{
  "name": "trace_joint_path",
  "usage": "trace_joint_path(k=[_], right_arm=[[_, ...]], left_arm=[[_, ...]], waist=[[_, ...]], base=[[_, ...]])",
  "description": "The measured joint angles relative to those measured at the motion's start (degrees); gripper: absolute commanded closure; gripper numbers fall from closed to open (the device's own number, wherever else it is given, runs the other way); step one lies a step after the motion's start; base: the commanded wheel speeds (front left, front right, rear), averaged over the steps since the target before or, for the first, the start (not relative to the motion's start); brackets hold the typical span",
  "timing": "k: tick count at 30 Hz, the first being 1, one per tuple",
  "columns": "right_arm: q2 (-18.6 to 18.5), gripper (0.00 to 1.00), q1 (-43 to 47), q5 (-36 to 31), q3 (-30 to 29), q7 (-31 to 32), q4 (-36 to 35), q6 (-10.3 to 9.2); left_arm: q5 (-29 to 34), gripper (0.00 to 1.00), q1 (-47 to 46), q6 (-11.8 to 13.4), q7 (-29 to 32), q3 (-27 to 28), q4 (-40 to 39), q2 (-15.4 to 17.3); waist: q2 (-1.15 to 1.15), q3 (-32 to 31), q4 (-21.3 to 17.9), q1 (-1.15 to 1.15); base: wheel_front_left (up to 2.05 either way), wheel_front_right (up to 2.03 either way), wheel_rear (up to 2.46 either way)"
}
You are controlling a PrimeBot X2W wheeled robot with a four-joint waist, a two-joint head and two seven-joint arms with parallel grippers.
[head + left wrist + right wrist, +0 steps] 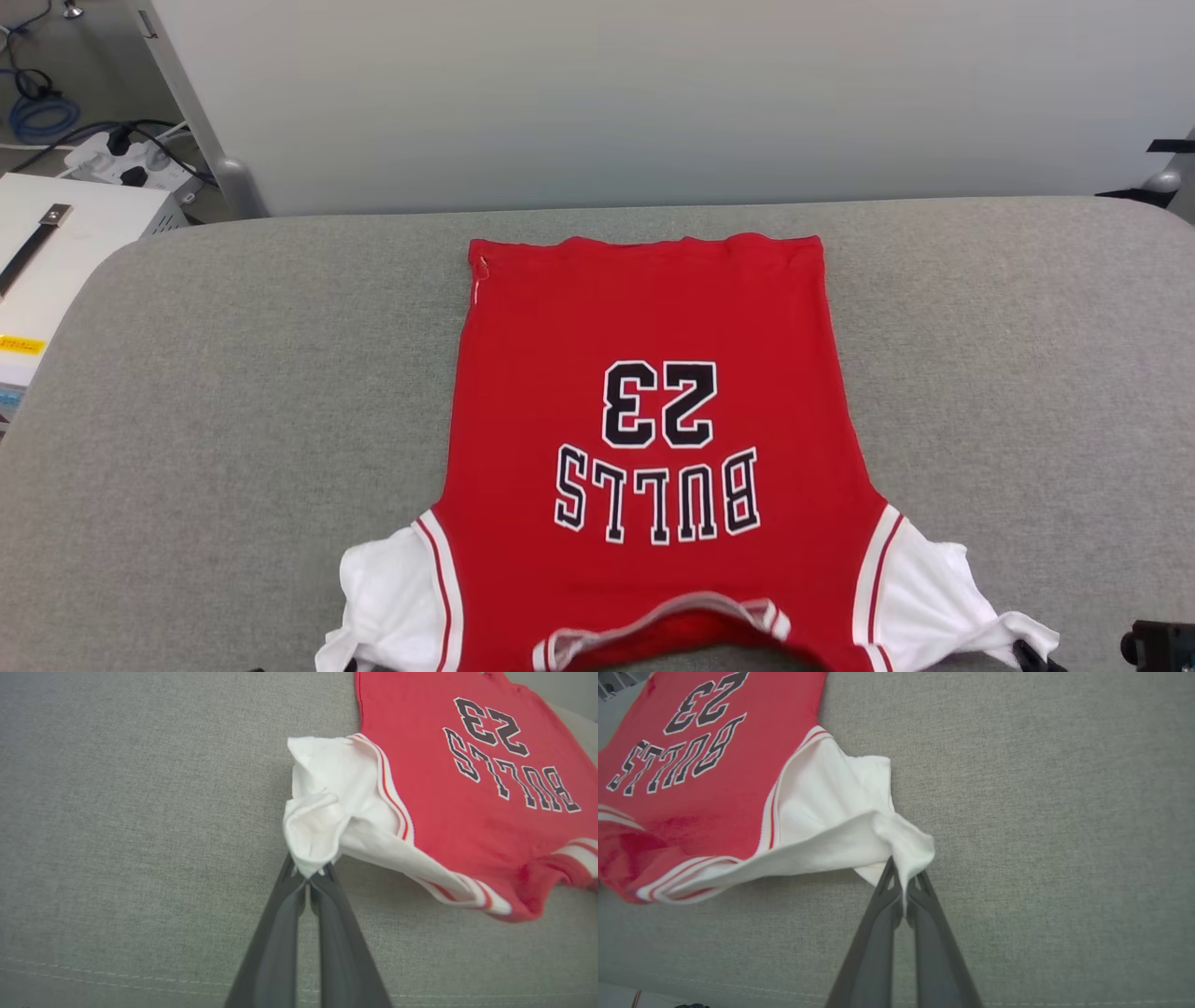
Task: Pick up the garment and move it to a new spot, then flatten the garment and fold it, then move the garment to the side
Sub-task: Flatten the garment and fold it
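The garment [644, 317] lay spread on the grey desk [233, 373] in the head view, print side up, collar nearest the robot and hem farthest, with a white sleeve at each near corner. In the left wrist view, the left end effector [309, 881] was pressed together on the bunched tip of the left sleeve [327, 788], holding it slightly clear of the desk. In the right wrist view, the right end effector [903, 884] pinched the right sleeve [822, 802] likewise.

Left jaws pinched tight, right jaws pinched tight, fingertips [292, 896] touching
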Motion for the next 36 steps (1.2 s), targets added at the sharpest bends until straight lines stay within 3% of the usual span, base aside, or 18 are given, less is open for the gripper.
trace_joint_path(k=[2, 3, 5, 6, 11, 16, 25, 30, 36], right_arm=[[1.3, 1.00, 2.1, -1.4, -2.0, 1.5, -2.1, 0.00], [3.0, 0.91, 3.3, -2.7, -3.9, 2.8, -4.0, 0.00], [3.7, 0.52, 3.3, -3.4, -4.6, 3.3, -4.9, 0.00], [4.0, 0.00, 3.2, -3.5, -4.9, 3.4, -5.4, 0.00], [5.1, 0.00, 0.7, -4.8, -8.1, 1.5, -7.1, -0.01], [5.1, 0.00, -8.7, -6.5, -12.3, 0.3, -5.2, -0.01], [-0.2, 0.00, -35.9, -4.7, -9.5, 4.8, 13.1, -0.01], [-3.8, 0.00, -49.7, -3.5, -6.3, 12.6, 24.2, -0.02], [-6.6, 0.00, -61.6, -3.8, -1.8, 20.6, 32.7, -0.02]], left_arm=[[-0.1, 1.00, 1.2, 0.3, -0.1, -0.1, -0.7, 0.1], [0.3, 1.00, 1.2, 0.4, -0.3, -0.4, -1.2, 0.1], [0.8, 1.00, 0.9, 0.5, -0.9, -0.6, -1.3, 0.1], [1.0, 1.00, 0.5, 0.5, -1.0, -0.7, -1.4, 0.0], [3.2, 1.00, -1.7, 0.5, -2.3, -1.1, -1.9, -0.6], [4.8, 1.00, -4.9, 0.5, -2.7, -2.1, -2.6, -1.8], [8.3, 1.00, -11.8, 0.0, -3.2, -4.0, -4.6, -3.8], [10.3, 1.00, -15.6, -1.4, -3.9, -5.3, -5.0, -6.4], [11.2, 1.00, -19.1, -3.6, -4.6, -6.3, -3.9, -9.8]], waist=[[0.00, 0.1, 0.2, 0.00], [0.00, 0.4, 0.6, 0.00], [0.00, 0.8, 0.9, 0.00], [0.00, 1.0, 1.0, 0.00], [0.00, 2.0, 1.9, 0.00], [0.00, 3.5, 3.3, 0.00], [0.00, 9.0, 6.2, 0.00], [0.00, 12.8, 9.1, 0.01], [0.00, 16.8, 13.1, 0.01]], base=[[0.00, 0.00, 0.00], [0.00, 0.00, 0.00], [0.00, 0.00, 0.00], [0.00, 0.00, 0.00], [0.00, 0.00, 0.00], [0.00, 0.00, 0.00], [0.00, 0.00, 0.00], [0.00, 0.00, 0.00], [0.00, 0.00, 0.00]])
